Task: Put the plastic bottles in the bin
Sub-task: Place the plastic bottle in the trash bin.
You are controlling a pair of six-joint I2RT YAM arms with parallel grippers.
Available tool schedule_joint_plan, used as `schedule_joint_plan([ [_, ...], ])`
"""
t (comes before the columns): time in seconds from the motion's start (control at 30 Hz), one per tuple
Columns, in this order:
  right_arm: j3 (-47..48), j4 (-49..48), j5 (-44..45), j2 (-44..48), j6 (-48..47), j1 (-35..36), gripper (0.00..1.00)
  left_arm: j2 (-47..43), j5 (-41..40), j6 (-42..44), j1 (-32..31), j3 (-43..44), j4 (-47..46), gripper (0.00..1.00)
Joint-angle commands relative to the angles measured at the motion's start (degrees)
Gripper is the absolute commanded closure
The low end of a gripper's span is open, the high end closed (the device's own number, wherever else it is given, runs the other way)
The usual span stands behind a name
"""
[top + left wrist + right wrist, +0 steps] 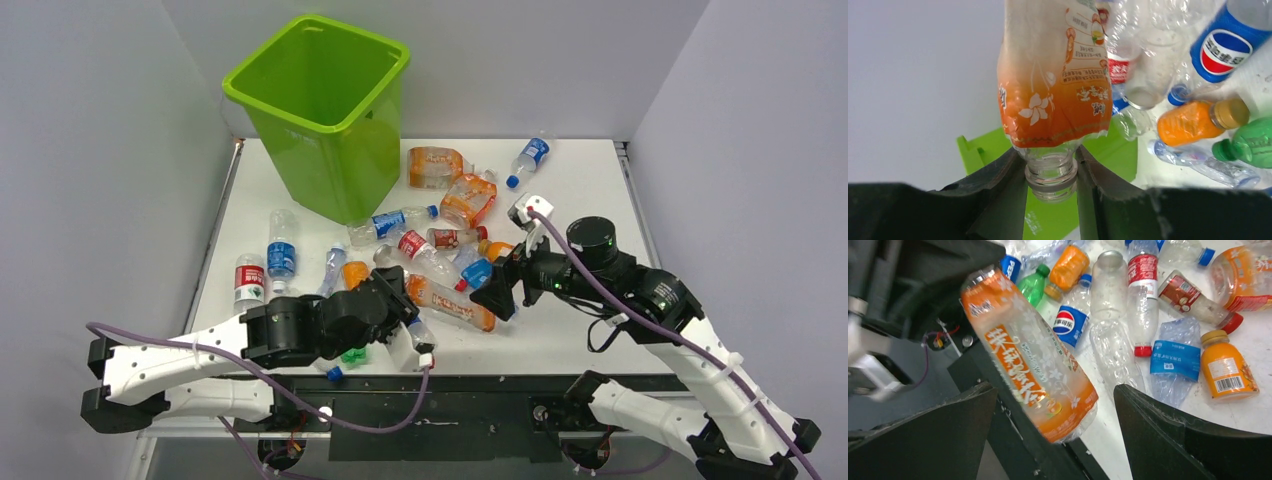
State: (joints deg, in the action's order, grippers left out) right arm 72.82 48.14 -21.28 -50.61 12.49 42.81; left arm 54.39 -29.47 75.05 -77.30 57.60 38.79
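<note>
Starting with the tabletop (pixel 590 330), we find the bin (pixel 330 160) at its far left, upright with its mouth open to the top, so things can be dropped in from above. The part of its inside that shows holds nothing. Loose bottles (pixel 392 222) lie on their sides between the bin and our arms, most of them in a heap near the middle.

Our left hand (pixel 408 300) is clamped on the bare neck of an orange-labelled bottle (pixel 452 303). We judge that it grips there because the neck is stiff, while the thin body would buckle or slip. The bottle juts toward our right arm near the front edge, well apart from the bin.

Our right hand (pixel 1058 407) has its fingers spread wide on either side of the bottle's base, touching nothing. It seems placed to steady the bottle or take it.
</note>
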Motion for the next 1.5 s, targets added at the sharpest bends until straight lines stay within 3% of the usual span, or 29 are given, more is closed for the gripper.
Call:
schedule_joint_plan([
  [0.0, -0.88, -0.40, -3.12, 2.51, -5.22, 0.20, 0.10, 6.33, 11.72, -11.59, -0.24, 17.58, 16.21, 1.00],
  [0.13, -2.91, -3.17, -6.99, 3.77, -7.24, 0.24, 0.09, 11.19, 22.44, -18.61, 0.26, 24.52, 26.99, 1.00],
  [0.27, -2.81, -3.11, -8.54, 2.31, -9.37, 0.19, 0.09, 12.45, 28.77, -20.41, 1.89, 25.05, 29.46, 1.00],
  [0.47, -1.21, -3.25, -13.22, 0.86, -10.07, 0.26, 0.09, 12.27, 29.45, -20.70, 5.44, 24.19, 30.18, 1.00],
  [0.77, -7.69, -9.11, -13.54, -1.21, -6.41, 5.61, 0.08, 12.83, 29.43, -20.05, 8.74, 22.54, 28.71, 1.00],
  [1.13, -13.71, -11.37, 1.20, -7.08, -5.63, 16.80, 0.02, 14.49, 29.26, -21.01, 9.99, 23.50, 27.72, 1.00],
  [1.2, -14.47, -12.01, 4.58, -7.12, -5.16, 17.11, 0.10, 14.53, 29.47, -21.11, 9.97, 23.52, 27.62, 1.00],
  [1.33, -16.08, -13.43, 8.86, -6.02, -4.51, 17.31, 0.39, 14.28, 29.47, -21.19, 9.97, 23.18, 27.19, 1.00],
  [1.4, -16.68, -13.39, 8.85, -6.34, -4.61, 17.31, 0.43, 14.31, 29.47, -21.58, 9.97, 23.69, 26.93, 1.00],
  [1.47, -17.25, -13.63, 8.74, -6.88, -4.67, 17.33, 0.40, 14.29, 31.00, -21.75, 9.97, 24.31, 26.72, 1.00],
])
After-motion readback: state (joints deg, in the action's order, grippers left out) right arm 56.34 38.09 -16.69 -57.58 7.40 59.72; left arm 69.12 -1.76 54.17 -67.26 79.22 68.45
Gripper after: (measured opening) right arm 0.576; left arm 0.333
